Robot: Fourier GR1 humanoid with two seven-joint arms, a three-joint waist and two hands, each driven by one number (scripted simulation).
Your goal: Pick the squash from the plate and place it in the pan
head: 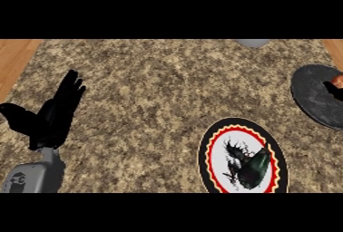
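A dark green squash [255,166] lies on the right part of a round plate [209,146] with a black rim, a red ring and a white middle, at the lower right of the counter. The dark grey pan [313,97] sits at the right edge, partly cut off, with a separate reddish object in or above it. My left hand [59,111] rests open at the left, fingers straight and pointing up, far from the plate and holding nothing. My right hand's black fingertips show at the right edge, over the pan.
The counter top [147,90] is speckled brown stone, with wooden strips at the far left and far right corners. A small grey object [252,43] peeks in at the top edge, behind the pan.
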